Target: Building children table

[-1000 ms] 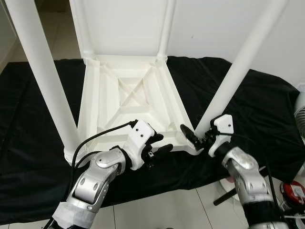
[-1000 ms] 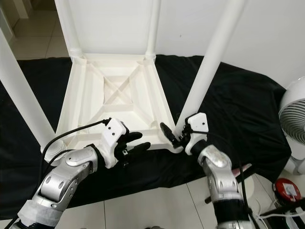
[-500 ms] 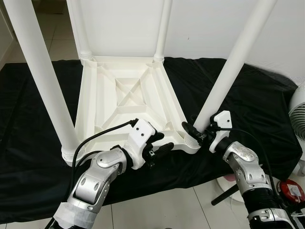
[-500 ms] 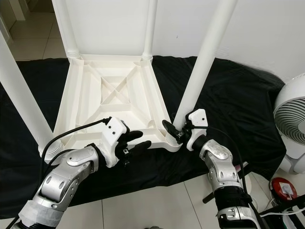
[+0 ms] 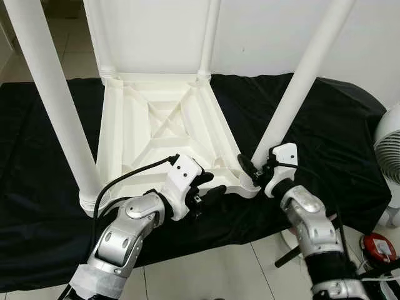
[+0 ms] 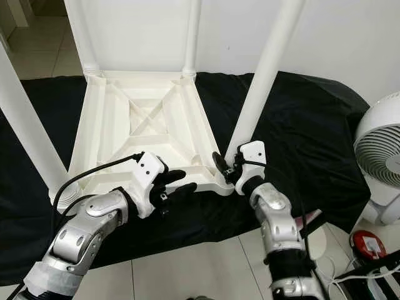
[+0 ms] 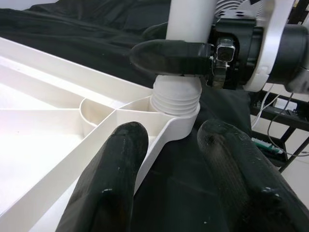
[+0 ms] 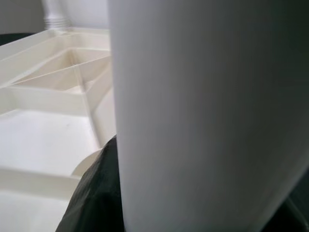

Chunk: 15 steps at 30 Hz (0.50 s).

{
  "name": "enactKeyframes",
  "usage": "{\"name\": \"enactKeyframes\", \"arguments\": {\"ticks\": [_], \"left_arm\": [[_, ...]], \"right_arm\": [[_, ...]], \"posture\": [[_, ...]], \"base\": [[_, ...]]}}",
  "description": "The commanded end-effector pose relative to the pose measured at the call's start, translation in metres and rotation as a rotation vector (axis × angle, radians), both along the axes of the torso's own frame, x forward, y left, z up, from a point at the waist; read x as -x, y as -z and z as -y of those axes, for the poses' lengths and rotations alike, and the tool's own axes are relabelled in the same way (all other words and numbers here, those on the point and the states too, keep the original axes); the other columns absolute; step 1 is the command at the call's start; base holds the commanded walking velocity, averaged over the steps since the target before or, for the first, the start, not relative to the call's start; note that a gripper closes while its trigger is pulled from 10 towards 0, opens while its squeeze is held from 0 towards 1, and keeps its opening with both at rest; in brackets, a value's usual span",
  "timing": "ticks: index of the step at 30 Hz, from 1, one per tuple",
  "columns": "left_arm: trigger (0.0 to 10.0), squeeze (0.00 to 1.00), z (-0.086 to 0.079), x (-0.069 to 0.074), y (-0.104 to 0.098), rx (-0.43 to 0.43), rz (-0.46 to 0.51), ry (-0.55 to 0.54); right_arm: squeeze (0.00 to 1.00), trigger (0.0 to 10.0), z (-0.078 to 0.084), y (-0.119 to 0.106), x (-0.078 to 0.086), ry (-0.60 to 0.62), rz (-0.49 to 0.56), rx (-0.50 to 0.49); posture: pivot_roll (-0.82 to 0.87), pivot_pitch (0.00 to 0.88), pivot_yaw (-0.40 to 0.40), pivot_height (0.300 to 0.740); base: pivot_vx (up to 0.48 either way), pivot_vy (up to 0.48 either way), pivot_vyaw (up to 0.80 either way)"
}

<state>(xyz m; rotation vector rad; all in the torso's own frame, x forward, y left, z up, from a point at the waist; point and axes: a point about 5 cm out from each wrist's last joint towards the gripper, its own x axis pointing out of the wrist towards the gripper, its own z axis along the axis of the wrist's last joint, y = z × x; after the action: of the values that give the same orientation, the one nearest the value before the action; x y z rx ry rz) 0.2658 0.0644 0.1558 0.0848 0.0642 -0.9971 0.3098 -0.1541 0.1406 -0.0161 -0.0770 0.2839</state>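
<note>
White plastic dominates what we see from the left eye: the children's table (image 5: 162,131) lies upside down on a black cloth (image 5: 337,137) spread over a work table, its ribbed underside facing up and four legs rising from the corners. Our right gripper (image 5: 253,172) sits at the near right leg (image 5: 300,81), low down where the leg meets its corner socket, with one black finger curving round the leg's base. Our left gripper (image 5: 206,187) rests at the table's near edge, just left of that same corner, its two fingers parted with nothing between them. A white fan (image 5: 390,144) stands at the right edge of the cloth.

From the right eye we see the same layout: the right gripper (image 6: 226,167) against the leg's foot, the left gripper (image 6: 175,184) beside it on the rim, and the fan (image 6: 378,156) more fully in view.

Through the left wrist camera, our two black fingertips (image 7: 113,174) straddle the table's edge, spread apart, one over the white rim and one over the cloth. Ahead, the threaded end of the leg (image 7: 176,94) sits in the round corner socket, and the right gripper's finger (image 7: 169,55) presses across the leg just above the thread.

Through the right wrist camera, the leg (image 8: 203,111) looms close and blurred, with a dark finger at its base and the table's ribs (image 8: 63,82) beyond; we judge the gripper clamped on the leg.
</note>
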Motion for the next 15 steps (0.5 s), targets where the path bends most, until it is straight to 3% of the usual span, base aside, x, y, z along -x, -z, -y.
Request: {"name": "enactKeyframes", "arguments": {"ticks": [1,3,6,8,12,14,15], "left_arm": [[10.0,0.00,0.000,-0.004,-0.001,0.000,-0.006,-0.039],[10.0,0.00,0.000,-0.004,-0.001,0.000,-0.007,-0.039],[10.0,0.00,0.002,-0.004,-0.001,0.005,-0.008,-0.038],[10.0,0.00,0.003,-0.004,-0.001,0.008,-0.010,-0.036],[10.0,0.00,0.006,-0.003,-0.001,0.015,-0.013,-0.026],[10.0,0.00,0.007,-0.003,-0.001,0.016,-0.014,-0.024],[10.0,0.00,0.007,-0.003,-0.001,0.015,-0.015,-0.022]], "right_arm": [[0.00,10.0,0.003,0.004,0.003,0.124,-0.034,-0.016],[0.00,10.0,0.004,0.005,0.005,0.179,-0.043,-0.031],[0.00,10.0,-0.003,0.013,0.016,0.361,-0.077,-0.036],[0.00,10.0,-0.007,0.015,0.018,0.402,-0.094,-0.046],[0.00,10.0,-0.024,0.011,0.022,0.361,-0.082,-0.051],[0.00,10.0,-0.023,0.010,0.023,0.364,-0.079,-0.063],[0.77,10.0,-0.021,0.009,0.023,0.365,-0.079,-0.090]], "posture": [[0.05,0.056,-0.077,0.740],[0.05,0.056,-0.077,0.740],[0.04,0.054,-0.074,0.740],[0.04,0.054,-0.074,0.740],[0.03,0.056,-0.071,0.740],[0.03,0.057,-0.070,0.740],[0.03,0.056,-0.071,0.740]], "base": [[0.000,0.000,0.00],[0.000,0.000,0.00],[0.000,0.000,0.00],[0.000,0.000,0.00],[0.000,0.000,0.00],[0.000,0.000,0.00],[0.000,0.000,0.00]]}}
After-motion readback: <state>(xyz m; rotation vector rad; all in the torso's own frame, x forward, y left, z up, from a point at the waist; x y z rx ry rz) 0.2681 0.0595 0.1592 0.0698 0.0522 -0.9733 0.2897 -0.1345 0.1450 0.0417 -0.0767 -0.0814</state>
